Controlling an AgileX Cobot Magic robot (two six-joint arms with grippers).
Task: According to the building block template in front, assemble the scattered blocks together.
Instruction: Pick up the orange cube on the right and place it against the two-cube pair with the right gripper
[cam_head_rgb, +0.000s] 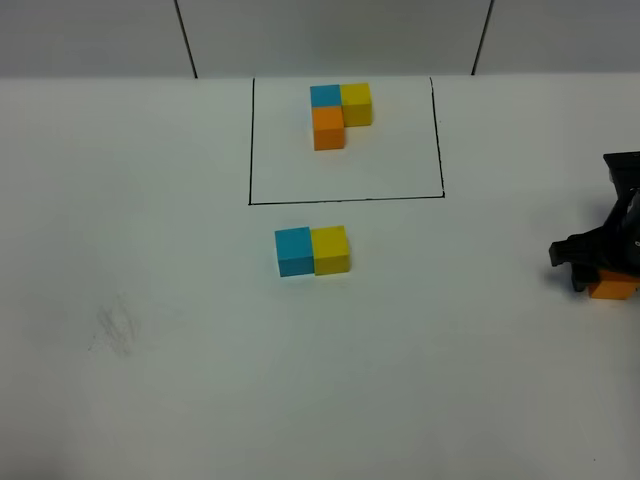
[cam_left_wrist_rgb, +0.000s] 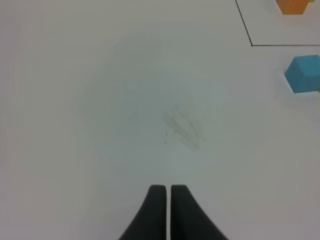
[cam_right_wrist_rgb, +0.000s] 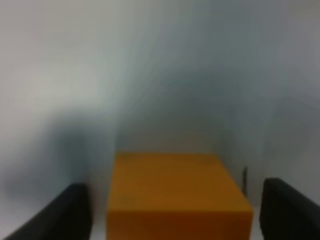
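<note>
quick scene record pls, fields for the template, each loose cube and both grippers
template: blue, yellow, orange cubes in an L inside black frame
blue cube: outside frame, touching yellow cube
yellow cube: beside blue cube, on its right in the high view
orange cube: far right, alone, between right gripper fingers
right gripper: open, gaps either side of orange cube
left gripper: shut, empty, over table

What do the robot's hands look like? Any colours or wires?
Both are plain matte black. The left end effector has two wedge-shaped fingers with flat tips. The right end effector has black fingers too, on a blocky, angular body. No wires or markings show.
</note>
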